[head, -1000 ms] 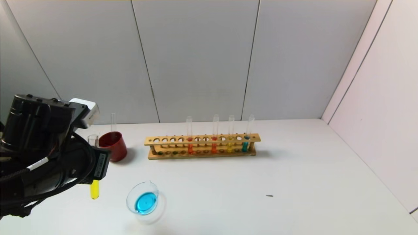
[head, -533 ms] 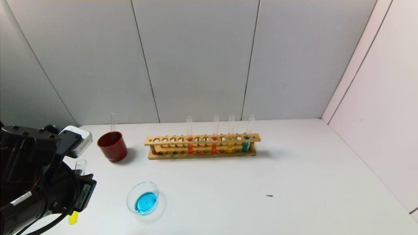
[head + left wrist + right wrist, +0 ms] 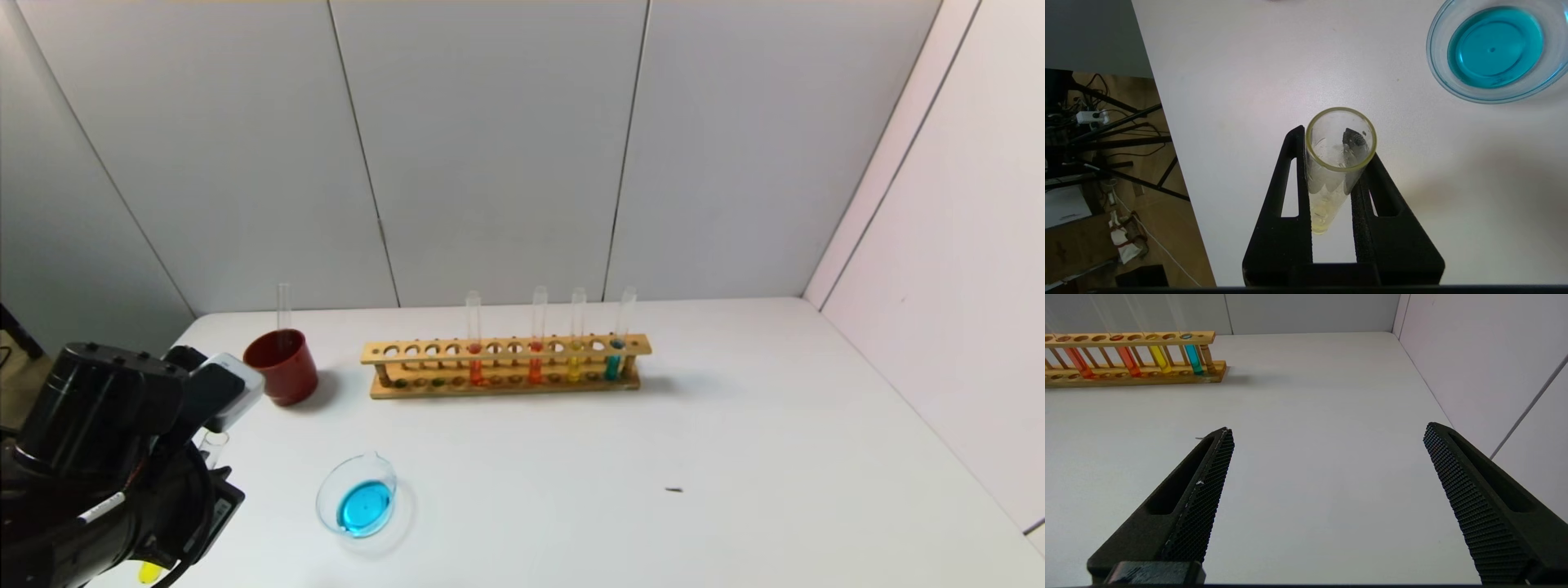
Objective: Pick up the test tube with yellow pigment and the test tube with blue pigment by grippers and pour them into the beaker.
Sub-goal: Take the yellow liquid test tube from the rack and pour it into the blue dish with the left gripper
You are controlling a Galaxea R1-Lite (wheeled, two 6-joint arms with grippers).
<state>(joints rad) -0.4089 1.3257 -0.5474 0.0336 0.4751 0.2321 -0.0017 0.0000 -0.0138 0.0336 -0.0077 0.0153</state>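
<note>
My left gripper hangs over the table's near left corner, shut on the test tube with yellow pigment. In the left wrist view the gripper clamps the tilted tube between both fingers, with pale yellow liquid at its bottom. The beaker stands to its right, apart from it, with blue liquid inside; it also shows in the left wrist view. No other loose tube with blue liquid shows. My right gripper is open and empty over bare table, out of the head view.
A wooden rack at the back holds two orange-red tubes, a yellow tube and a teal-blue tube. A dark red cup with an empty clear tube stands back left. The table's left edge is close by.
My left gripper has moved down and toward the near left corner with the yellow tube in it. The beaker, cup and rack have not moved.
</note>
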